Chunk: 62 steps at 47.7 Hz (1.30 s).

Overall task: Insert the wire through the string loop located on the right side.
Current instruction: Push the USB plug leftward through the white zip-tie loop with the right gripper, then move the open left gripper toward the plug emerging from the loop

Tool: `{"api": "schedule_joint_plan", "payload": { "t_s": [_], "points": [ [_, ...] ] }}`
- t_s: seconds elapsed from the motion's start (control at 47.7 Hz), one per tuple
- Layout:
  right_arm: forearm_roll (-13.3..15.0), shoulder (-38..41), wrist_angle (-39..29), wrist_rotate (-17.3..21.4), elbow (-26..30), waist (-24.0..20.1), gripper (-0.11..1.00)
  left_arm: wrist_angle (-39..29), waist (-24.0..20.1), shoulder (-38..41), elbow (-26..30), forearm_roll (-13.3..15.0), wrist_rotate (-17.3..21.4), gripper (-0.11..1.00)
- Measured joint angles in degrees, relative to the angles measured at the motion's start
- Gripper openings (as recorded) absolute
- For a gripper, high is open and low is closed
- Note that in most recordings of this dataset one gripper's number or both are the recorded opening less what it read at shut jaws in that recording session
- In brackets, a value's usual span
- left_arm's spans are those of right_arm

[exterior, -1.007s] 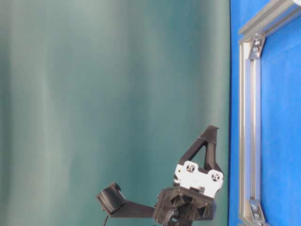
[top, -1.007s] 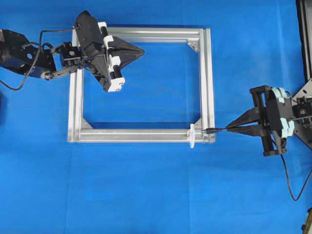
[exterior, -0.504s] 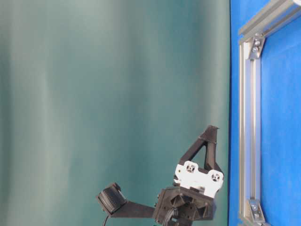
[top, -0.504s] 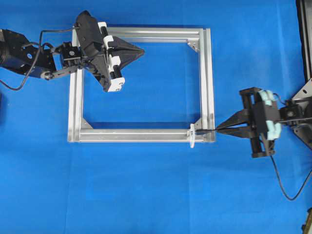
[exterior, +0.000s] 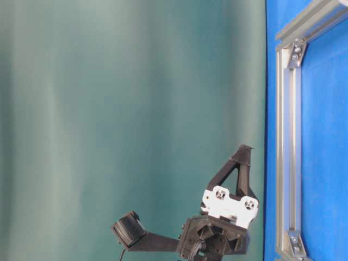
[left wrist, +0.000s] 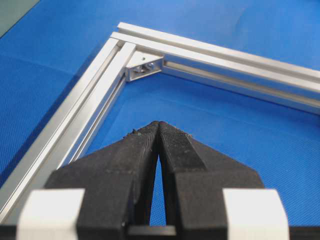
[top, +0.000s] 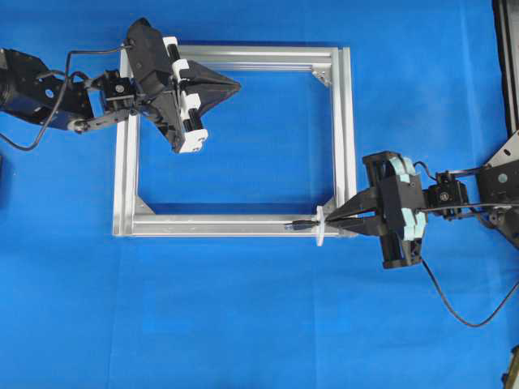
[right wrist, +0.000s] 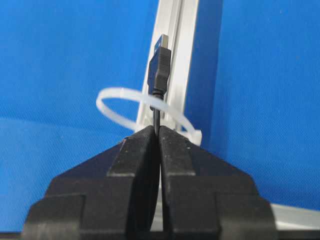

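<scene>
- Closest, in right wrist view: right gripper (right wrist: 157, 131) w/ black fingers pinched tight on the long thin black wire (right wrist: 157, 117); its dark plug w/ metallic tip sticks out past the tips.
- Plug has passed thru the tiny white string loop (right wrist: 142, 110), tied to bottom rail of the silver aluminium rectangular frame (top: 345, 130), near its right corner.
- Farther off: left gripper (top: 231, 83), fingers closed on nothing, over frame's upper-left area, blue cloth-covered table (top: 243, 308) below.
- No legible writing or labels anywhere.
</scene>
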<state>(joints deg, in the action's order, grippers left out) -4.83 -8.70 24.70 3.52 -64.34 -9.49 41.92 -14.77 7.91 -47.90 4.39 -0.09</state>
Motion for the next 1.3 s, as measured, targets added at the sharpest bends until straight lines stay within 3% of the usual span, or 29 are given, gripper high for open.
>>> {"api": "schedule_joint_plan", "payload": {
  "t_s": [0.692,0.923,1.301],
  "points": [
    [0.0,0.3,0.7,0.0,0.4,0.0,-0.04,0.1,1.8,0.0,-0.3,0.0,-0.2,0.00],
    [0.0,0.3,0.7,0.0,0.4,0.0,-0.04,0.1,8.1,-0.3,-1.8,0.0,-0.6,0.00],
    [0.0,0.3,0.7,0.0,0.4,0.0,-0.04,0.1,20.4,-2.9,-4.8,0.0,-4.9,0.00]
  ]
}}
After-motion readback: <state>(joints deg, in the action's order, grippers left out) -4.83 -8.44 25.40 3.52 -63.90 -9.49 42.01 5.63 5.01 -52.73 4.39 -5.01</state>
